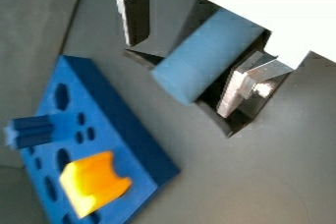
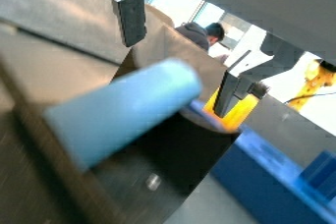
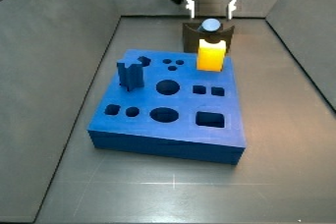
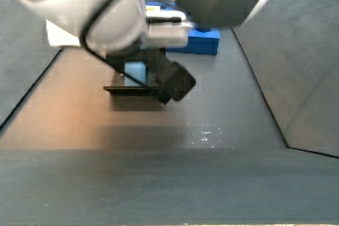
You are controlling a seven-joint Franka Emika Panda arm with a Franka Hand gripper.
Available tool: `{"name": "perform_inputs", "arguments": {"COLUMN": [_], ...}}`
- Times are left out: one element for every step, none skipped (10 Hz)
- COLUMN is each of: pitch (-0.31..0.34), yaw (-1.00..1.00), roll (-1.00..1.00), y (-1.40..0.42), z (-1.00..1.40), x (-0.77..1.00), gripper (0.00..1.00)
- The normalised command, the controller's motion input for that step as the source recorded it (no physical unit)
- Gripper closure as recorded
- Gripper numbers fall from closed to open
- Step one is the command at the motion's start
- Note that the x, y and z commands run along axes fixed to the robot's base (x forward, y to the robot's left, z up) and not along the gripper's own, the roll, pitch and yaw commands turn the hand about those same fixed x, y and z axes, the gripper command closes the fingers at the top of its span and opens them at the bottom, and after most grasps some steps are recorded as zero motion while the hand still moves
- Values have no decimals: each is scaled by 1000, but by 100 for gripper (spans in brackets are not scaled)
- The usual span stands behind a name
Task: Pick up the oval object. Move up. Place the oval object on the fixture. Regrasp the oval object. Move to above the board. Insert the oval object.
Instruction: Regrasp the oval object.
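Observation:
The oval object, a pale grey-blue peg, lies in the notch of the dark fixture. The peg's rounded end shows above the board's yellow-orange block. My gripper is open and straddles the peg, also seen in a side view. In both wrist views one finger stands clear of the peg and the other finger is close beside it. The peg fills the other wrist view. The blue board lies just in front of the fixture.
A dark blue notched block stands upright on the board's left side, also in a wrist view. The board has round, oval and square holes. Dark walls ring the floor. In a side view the arm hides most of the fixture.

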Motion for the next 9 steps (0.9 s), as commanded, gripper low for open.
{"name": "perform_inputs", "arguments": {"pitch": [33, 47, 63, 77, 85, 63, 58, 51, 39], "yaw": [24, 18, 10, 2, -13, 10, 9, 8, 7], "roll": [18, 29, 37, 41, 42, 1000, 1000, 1000, 1000], "y": [0, 4, 3, 4, 6, -860, -824, -743, -554], "z": [1000, 873, 695, 521, 288, 1000, 884, 793, 551], "x": [-35, -36, -35, -35, -27, -113, -103, -112, -127], "gripper": [0, 0, 0, 0, 0, 0, 0, 0, 0]}}
